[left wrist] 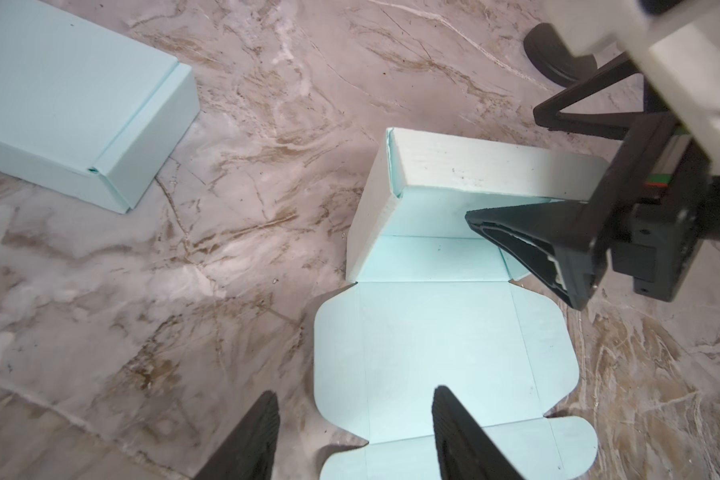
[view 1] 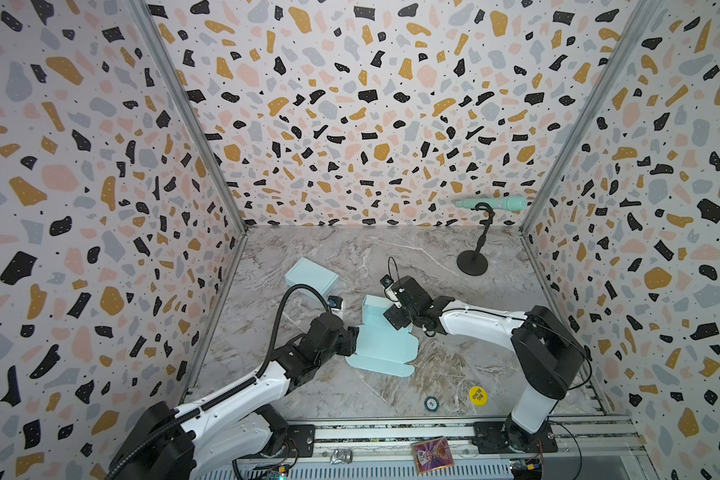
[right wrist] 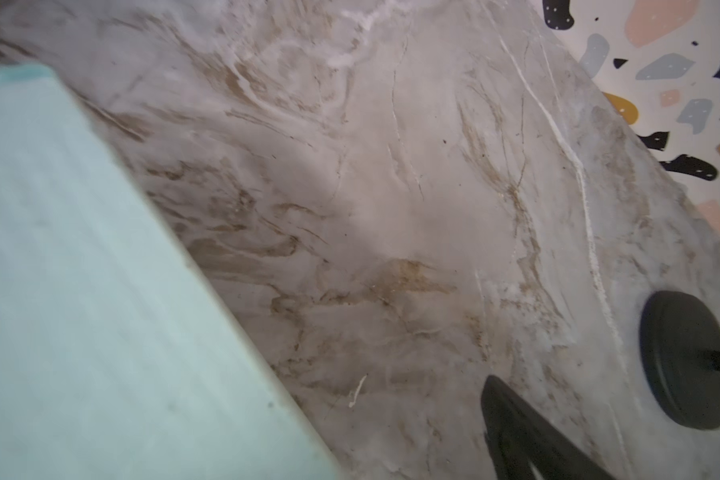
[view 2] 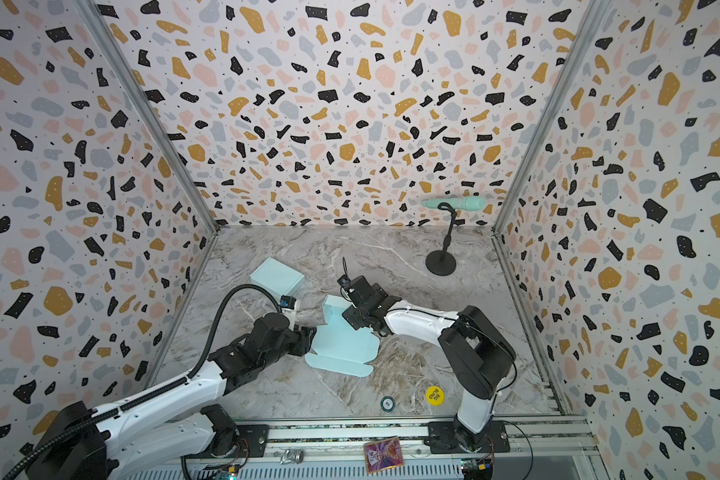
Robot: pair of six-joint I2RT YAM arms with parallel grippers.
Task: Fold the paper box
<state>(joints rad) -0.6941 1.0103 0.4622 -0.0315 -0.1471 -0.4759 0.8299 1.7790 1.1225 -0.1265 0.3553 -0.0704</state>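
Nearest me, at about five o'clock on the grey-brown marbled tabletop (view 1: 350, 249), lies a yellow round disc (view 1: 477, 395), with a small dark round token (view 1: 431, 403) just beside it toward six. At the middle of the table sits the pale blue-green paper box (view 1: 385, 349), half made. Its lid panel with rounded flaps lies flat toward me, and beyond that the tray's left and far walls stand up. My left gripper (left wrist: 352, 436) is at the flat panel's eight o'clock edge, fingers parted with nothing between them. In the left wrist view one finger (left wrist: 462, 436) overlaps the panel and the other (left wrist: 250, 440) is over bare table; I cannot tell whether either touches. My right gripper (left wrist: 504, 165) reaches from three o'clock with its jaws spread wide astride the far wall. One finger (left wrist: 528, 249) is inside over the tray floor and the other (left wrist: 545, 114) is outside the wall, and they clamp nothing. At eleven o'clock from the tray, apart from it, rests a closed box (view 1: 312, 274) of the same colour. Farthest off, at one o'clock near the back wall, a black round-based stand (view 1: 472, 262) carries a mint-green microphone (view 1: 495, 203).
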